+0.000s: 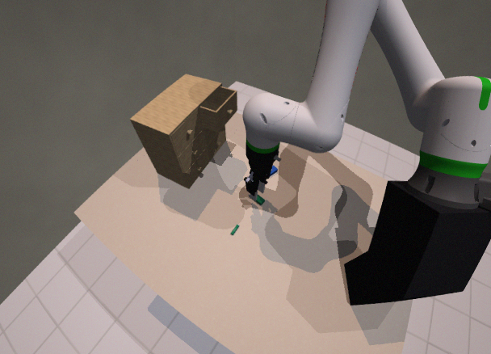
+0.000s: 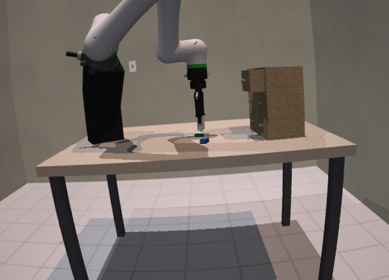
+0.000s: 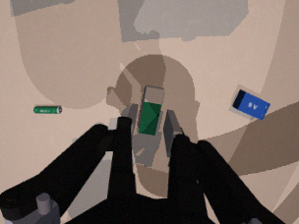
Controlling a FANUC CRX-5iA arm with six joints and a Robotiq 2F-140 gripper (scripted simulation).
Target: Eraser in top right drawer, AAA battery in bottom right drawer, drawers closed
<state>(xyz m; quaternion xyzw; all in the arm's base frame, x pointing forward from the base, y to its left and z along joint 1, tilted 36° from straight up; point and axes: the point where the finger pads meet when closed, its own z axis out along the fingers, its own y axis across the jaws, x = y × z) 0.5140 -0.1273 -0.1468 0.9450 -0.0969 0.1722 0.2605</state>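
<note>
1. Hanging just above the eraser (image 1: 261, 200) (image 2: 199, 135) (image 3: 149, 118), the pincer (image 1: 255, 196) (image 2: 200, 130) (image 3: 150, 117) sits near the middle of the top view. The AAA battery (image 1: 234, 229) (image 3: 47, 110) lies lower left of it on the table (image 1: 182, 260) (image 2: 192, 161) (image 3: 211, 74); at upper left, the small chest (image 1: 178, 103) (image 2: 285, 100) has its top-row right drawer (image 1: 227, 109) (image 2: 246, 80) pulled out.
2. Exterior: the pincer points down at centre, the eraser under it and a blue 9V battery (image 1: 273, 171) (image 2: 204, 140) (image 3: 252, 104) nearby; the chest stands at right.
3. Wrist: the pincer is partly open, grasping nothing, its fingers either side of the eraser's outline. The blue block at right reads "9V"; the AAA battery's print, far left, is too small to read.
</note>
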